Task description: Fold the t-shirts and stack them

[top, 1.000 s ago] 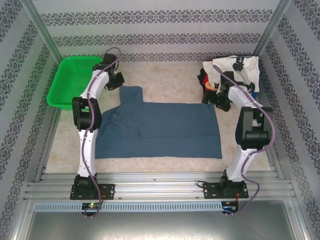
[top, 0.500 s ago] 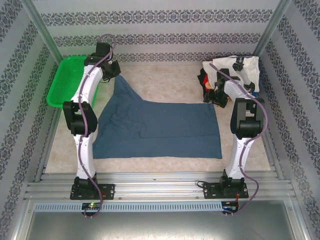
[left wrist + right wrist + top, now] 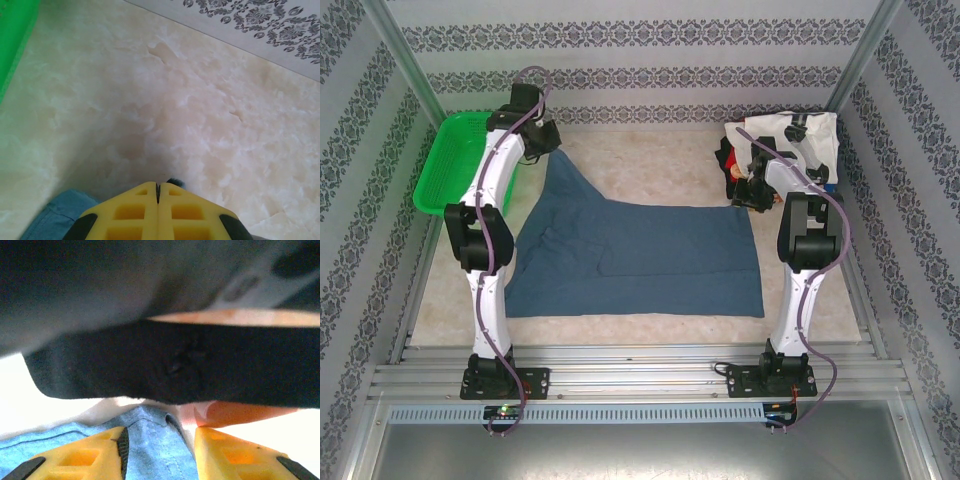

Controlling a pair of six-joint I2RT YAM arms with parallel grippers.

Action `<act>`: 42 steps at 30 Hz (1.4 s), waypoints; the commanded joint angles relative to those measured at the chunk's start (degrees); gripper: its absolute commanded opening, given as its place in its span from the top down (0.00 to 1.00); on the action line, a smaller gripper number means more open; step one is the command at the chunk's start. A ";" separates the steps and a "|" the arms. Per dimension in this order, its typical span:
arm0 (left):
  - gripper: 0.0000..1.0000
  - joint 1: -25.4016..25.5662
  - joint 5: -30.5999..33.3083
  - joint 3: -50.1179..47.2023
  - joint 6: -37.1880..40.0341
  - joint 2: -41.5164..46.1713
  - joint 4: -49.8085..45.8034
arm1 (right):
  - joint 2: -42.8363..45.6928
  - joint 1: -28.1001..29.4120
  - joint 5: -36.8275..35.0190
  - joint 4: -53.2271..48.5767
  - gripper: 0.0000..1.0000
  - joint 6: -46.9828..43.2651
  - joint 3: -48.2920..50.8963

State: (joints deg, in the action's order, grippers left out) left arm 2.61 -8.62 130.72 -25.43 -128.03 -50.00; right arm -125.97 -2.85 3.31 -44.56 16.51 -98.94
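Note:
The slate-blue t-shirt (image 3: 640, 260) lies spread across the table's middle. Its far-left corner is drawn up into a peak by my left gripper (image 3: 545, 150), which is shut on it. In the left wrist view the gripper (image 3: 158, 186) has its yellow fingers pressed together with a dark tuft of cloth at the tips, and blue cloth (image 3: 55, 220) hangs below left. My right gripper (image 3: 748, 192) sits at the shirt's far-right corner. There the right gripper (image 3: 160, 432) stands with its jaws apart and blue cloth (image 3: 150, 450) between them. A black shirt (image 3: 175, 365) lies just ahead of it.
A heap of other t-shirts (image 3: 790, 140), white, black and red, sits at the back right, touching the right gripper's area. The green mesh basket (image 3: 450, 165) stands at the back left, beside the left arm. Patterned walls close in the table on three sides.
The left gripper moved up, lifting the shirt's corner higher. The right gripper shifted to the shirt's far-right corner and its jaws narrowed around the cloth.

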 commanded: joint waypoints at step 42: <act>1.00 -1.12 -2.69 -5.19 2.07 6.64 0.82 | 2.61 0.74 0.00 0.92 0.62 -1.04 1.80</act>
State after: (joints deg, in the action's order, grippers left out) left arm 2.11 -10.33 126.39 -24.38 -124.68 -50.59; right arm -122.19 -2.74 6.11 -41.85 16.86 -96.09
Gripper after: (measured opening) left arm 0.050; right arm 0.369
